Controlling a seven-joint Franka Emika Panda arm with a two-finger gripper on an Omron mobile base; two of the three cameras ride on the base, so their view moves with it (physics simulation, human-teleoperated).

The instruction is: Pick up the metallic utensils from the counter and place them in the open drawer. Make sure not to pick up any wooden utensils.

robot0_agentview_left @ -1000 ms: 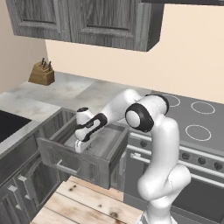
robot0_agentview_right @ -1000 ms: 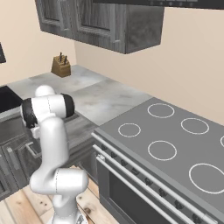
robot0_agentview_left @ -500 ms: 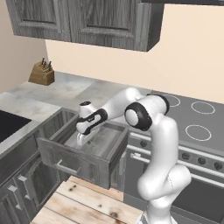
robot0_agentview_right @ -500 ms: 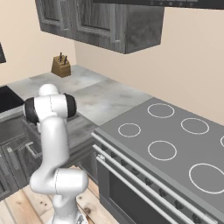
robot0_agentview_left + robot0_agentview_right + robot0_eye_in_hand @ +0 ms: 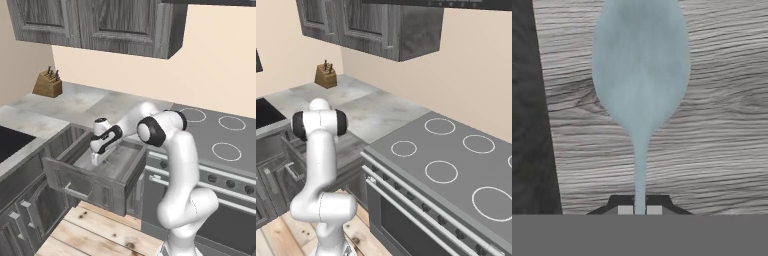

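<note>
Over the last second the arm has stayed down inside the drawer (image 5: 75,172), and the end effector (image 5: 96,159) now hangs low over the pale floor. That puts the spoon (image 5: 639,80) close to its release point, so this carry looks nearly done. The end effector (image 5: 639,210) is pinched narrow on the spoon's thin handle, with the pale blue bowl pointing ahead over the drawer's wood-grain bottom. The table (image 5: 371,107) lies behind.

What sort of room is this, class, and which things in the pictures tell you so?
A home kitchen, computer-rendered. A stove top with ring burners sits beside a marbled stone counter, a knife block stands in the corner, and wall cabinets hang above an open drawer.
</note>
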